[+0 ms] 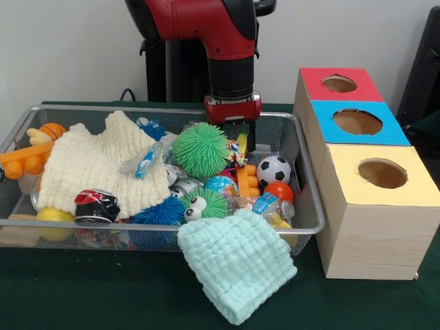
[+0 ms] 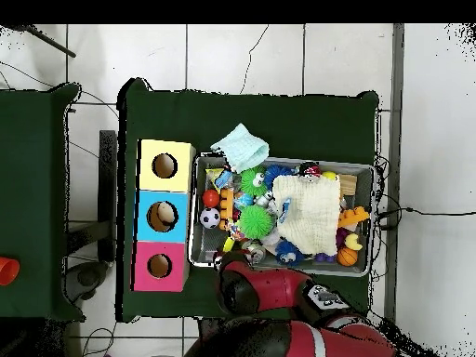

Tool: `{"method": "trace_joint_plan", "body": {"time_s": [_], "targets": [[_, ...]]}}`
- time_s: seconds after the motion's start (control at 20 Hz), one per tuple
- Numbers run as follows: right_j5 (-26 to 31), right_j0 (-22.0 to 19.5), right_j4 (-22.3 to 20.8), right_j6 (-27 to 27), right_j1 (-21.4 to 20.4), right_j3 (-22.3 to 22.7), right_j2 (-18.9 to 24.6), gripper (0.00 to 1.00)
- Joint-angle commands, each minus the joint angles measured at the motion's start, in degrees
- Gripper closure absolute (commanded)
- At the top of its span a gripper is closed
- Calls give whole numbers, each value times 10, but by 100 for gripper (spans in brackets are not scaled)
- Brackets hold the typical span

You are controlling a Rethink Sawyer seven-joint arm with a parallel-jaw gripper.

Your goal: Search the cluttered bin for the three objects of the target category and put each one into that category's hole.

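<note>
One claw (image 1: 243,141) is seen at the far rim of the bin (image 1: 311,180), hung below the red arm (image 1: 206,24); only a single dark finger is made out under the red wrist block, so how far it is open cannot be told, and nothing is seen held. Its finger shows inside the bin, beside a striped toy (image 1: 238,150) and in front of the far mesh wall, but contact cannot be judged. Just beside it, on the side away from the boxes, a green spiky ball (image 1: 200,150) is found; nearer the camera lie a soccer ball (image 1: 273,170) and an orange ball (image 1: 279,191). Farther that way a cream cloth (image 1: 96,165) covers much of the clutter. A mint cloth (image 1: 237,260) is draped over the near rim. Beyond the bin's other end three boxes (image 1: 375,199) are lined up, touching. From overhead the claw is hidden beneath the arm.
</note>
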Motion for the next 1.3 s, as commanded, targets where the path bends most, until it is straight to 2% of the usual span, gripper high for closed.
{"method": "trace_joint_plan", "body": {"time_s": [0.05,0.2,0.25,0.9,1.3], "targets": [[16,-22,-23,48,16,-51,20,0],[12,-20,-23,49,16,-51,19,0],[11,-20,-23,50,17,-51,18,100],[12,-15,-20,50,17,-52,16,100],[33,-13,-12,49,-13,-41,18,100]]}}
